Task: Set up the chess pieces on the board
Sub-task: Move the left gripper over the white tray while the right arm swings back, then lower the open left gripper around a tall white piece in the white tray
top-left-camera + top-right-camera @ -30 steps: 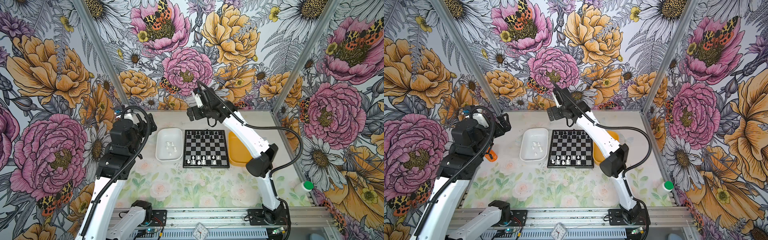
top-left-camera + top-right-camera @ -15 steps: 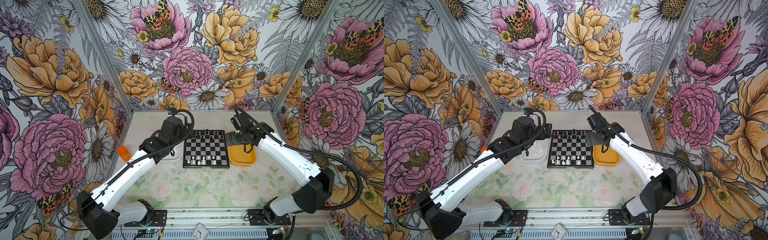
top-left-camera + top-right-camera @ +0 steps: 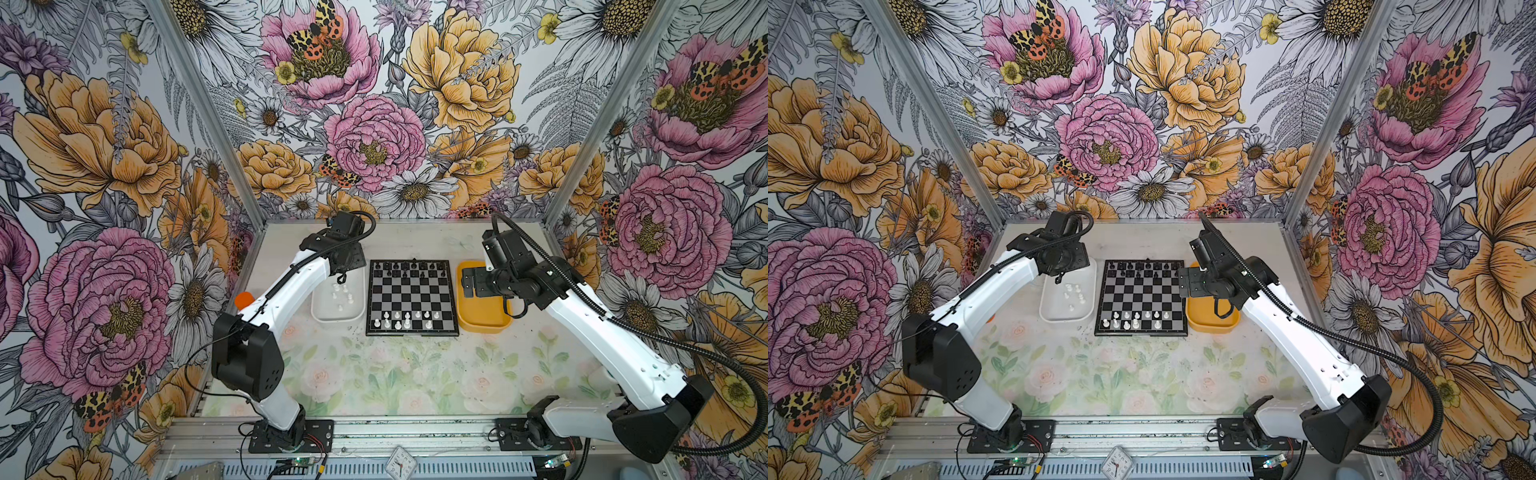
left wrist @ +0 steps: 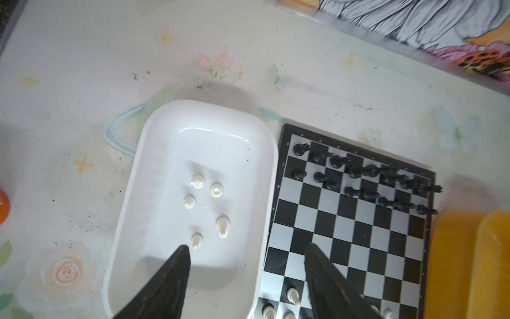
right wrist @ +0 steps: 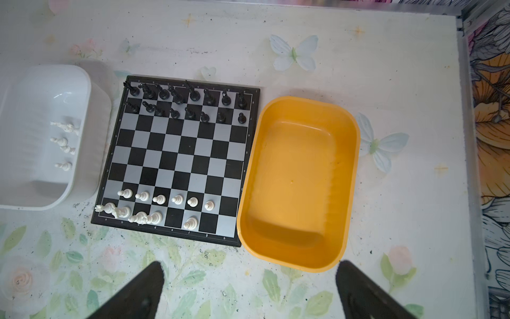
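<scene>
One pale flower-printed worktop (image 3: 374, 374), carrying the square black-and-silver checkered chessboard (image 3: 411, 297) toward the back. Just beside its edges, a white rectangular plastic tray (image 3: 337, 319) on the left and a yellow rectangular plastic tray (image 3: 484, 326) on the right. Over the white tray, left gripper (image 4: 247, 248) partly spread, gripping nothing; over the yellow tray, right gripper (image 5: 251, 265) spread wide, gripping nothing. Tiny black plastic chessmen (image 5: 190, 105) along the board's two far rows, tiny white plastic chessmen (image 5: 160, 199) along its near rows, five loose white chessmen (image 4: 216, 190) inside the white tray.

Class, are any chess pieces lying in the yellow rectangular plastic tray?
No, the yellow rectangular plastic tray shows only a bare floor in the right wrist view.
</scene>
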Controlling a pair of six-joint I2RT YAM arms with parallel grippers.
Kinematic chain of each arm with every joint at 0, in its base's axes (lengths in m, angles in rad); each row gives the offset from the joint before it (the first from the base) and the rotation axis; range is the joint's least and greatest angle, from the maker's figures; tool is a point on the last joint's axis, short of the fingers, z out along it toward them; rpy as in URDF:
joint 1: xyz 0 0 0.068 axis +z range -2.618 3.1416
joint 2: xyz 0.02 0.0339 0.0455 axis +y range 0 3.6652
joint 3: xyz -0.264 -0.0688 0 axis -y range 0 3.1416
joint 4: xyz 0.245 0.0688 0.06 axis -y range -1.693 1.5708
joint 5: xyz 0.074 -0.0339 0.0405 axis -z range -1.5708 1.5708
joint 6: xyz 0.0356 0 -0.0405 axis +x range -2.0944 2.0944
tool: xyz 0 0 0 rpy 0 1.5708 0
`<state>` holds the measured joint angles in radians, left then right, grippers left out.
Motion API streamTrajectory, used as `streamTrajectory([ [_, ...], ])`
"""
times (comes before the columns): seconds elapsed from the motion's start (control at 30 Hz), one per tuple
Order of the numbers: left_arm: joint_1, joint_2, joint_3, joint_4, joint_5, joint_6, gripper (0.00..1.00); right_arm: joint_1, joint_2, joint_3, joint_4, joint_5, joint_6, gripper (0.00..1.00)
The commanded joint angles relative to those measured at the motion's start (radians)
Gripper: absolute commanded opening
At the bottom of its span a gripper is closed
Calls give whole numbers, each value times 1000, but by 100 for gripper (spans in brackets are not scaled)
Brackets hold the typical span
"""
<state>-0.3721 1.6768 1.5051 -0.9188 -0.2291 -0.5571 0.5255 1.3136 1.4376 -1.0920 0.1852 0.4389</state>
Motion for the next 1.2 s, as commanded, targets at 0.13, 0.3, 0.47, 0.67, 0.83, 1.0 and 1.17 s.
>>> streamTrajectory([
  [0.13,67,55,9,-55,43,17,68,27,188,182,12,-6,13,100],
  [0.3,81,34,-50,-29,52,17,68,30,284,247,20,-35,-3,100],
  [0.47,50,-23,-147,45,87,-2,68,29,324,274,26,-43,-17,100],
  [0.67,-8,3,-169,74,97,-22,63,27,349,296,31,-53,-22,100],
  [0.83,-30,48,-169,82,90,-35,56,27,329,272,30,-55,-12,100],
  [1.0,-18,55,-201,105,89,-32,53,27,282,222,29,-44,13,100],
  [1.17,1,79,-218,128,109,-25,52,27,251,193,30,-33,33,100],
])
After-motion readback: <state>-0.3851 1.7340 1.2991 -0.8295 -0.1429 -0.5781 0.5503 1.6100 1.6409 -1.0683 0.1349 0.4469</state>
